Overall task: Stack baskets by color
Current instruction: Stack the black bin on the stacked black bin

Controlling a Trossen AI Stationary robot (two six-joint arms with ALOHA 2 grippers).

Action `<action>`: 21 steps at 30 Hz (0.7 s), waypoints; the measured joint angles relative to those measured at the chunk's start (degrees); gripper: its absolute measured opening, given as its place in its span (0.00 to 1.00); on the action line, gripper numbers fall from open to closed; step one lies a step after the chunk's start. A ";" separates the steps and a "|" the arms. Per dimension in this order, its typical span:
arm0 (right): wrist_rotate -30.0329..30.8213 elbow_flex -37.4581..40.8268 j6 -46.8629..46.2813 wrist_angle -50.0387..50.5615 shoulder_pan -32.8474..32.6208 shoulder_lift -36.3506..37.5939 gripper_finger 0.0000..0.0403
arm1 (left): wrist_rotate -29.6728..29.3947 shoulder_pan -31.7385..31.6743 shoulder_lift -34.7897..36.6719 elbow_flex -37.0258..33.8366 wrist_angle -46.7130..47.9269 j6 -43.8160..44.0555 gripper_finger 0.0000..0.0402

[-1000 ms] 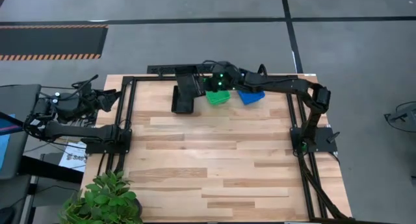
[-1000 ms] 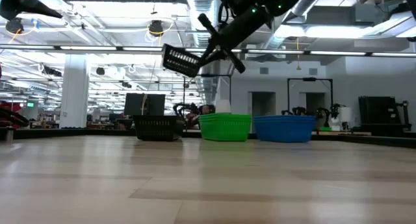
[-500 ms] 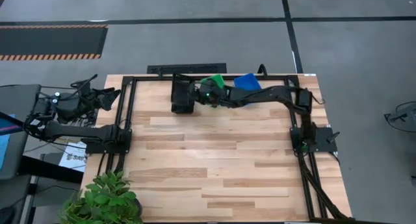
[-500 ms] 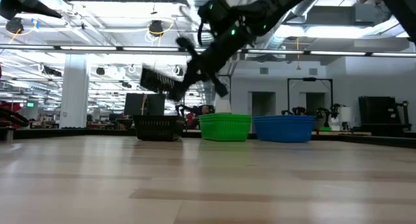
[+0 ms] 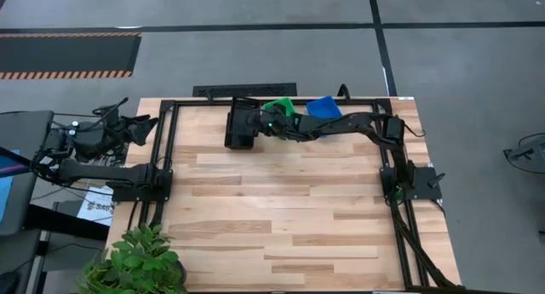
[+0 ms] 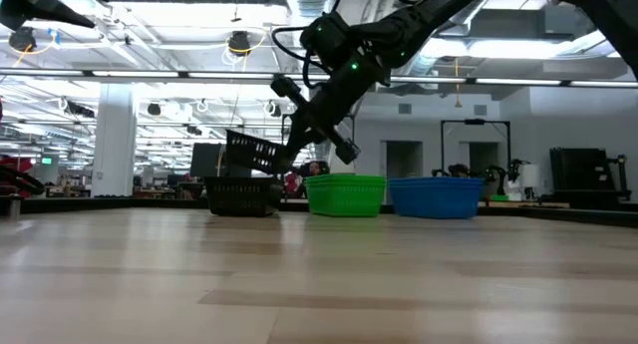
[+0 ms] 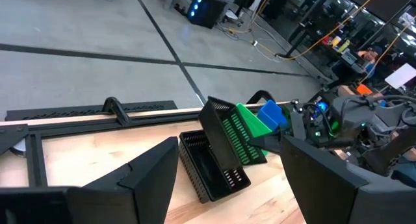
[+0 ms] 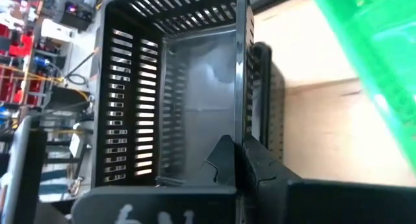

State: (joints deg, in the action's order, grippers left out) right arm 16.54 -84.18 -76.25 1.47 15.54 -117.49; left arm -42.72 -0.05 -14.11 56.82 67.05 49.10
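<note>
My right gripper [image 6: 291,157] is shut on a black basket [image 6: 251,152], which hangs tilted just above another black basket [image 6: 242,196] resting on its base at the table's far edge. The green basket [image 5: 281,107] and blue basket [image 5: 324,106] stand to the right of it, also along the far edge. In the left wrist view the held basket [image 7: 223,130] leans over the lower one [image 7: 211,167]; whether they touch I cannot tell. My left gripper [image 5: 143,128] waits open at the table's far left corner, touching nothing. My right gripper pinches the held basket's side wall [image 8: 241,136], the one toward the table's right, with one finger [image 8: 221,162] inside the basket and one outside. The fingers come slanting down from the table's right. The basket hangs tilted, its open top turned toward the gripper.
A black metal frame [image 5: 170,149] borders the wooden table. A potted plant [image 5: 140,260] stands at the near left corner. The table's middle and near part [image 5: 281,217] is bare wood.
My right gripper has come down and toward the table's left with the black basket, rolling as it went. The basket has sunk from well above the table to just over the black basket on the table, staying tilted.
</note>
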 joint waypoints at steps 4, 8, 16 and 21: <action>0.00 0.00 0.17 -0.03 -1.59 0.00 0.01 | 0.02 0.00 0.00 0.00 0.00 0.00 0.64; 0.98 0.00 0.30 0.88 -2.28 0.00 0.02 | -0.05 0.01 0.00 0.00 0.00 -0.02 0.64; 2.00 0.00 1.56 1.13 -1.85 0.00 0.02 | -0.15 0.01 0.00 0.00 0.00 -0.42 0.64; 1.61 0.00 1.73 -1.19 -2.06 0.00 0.02 | -0.15 0.00 0.00 0.00 0.00 -0.44 0.64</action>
State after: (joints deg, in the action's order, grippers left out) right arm 18.15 -84.18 -74.52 0.29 13.47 -117.49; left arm -42.87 -0.05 -14.11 56.82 67.05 48.66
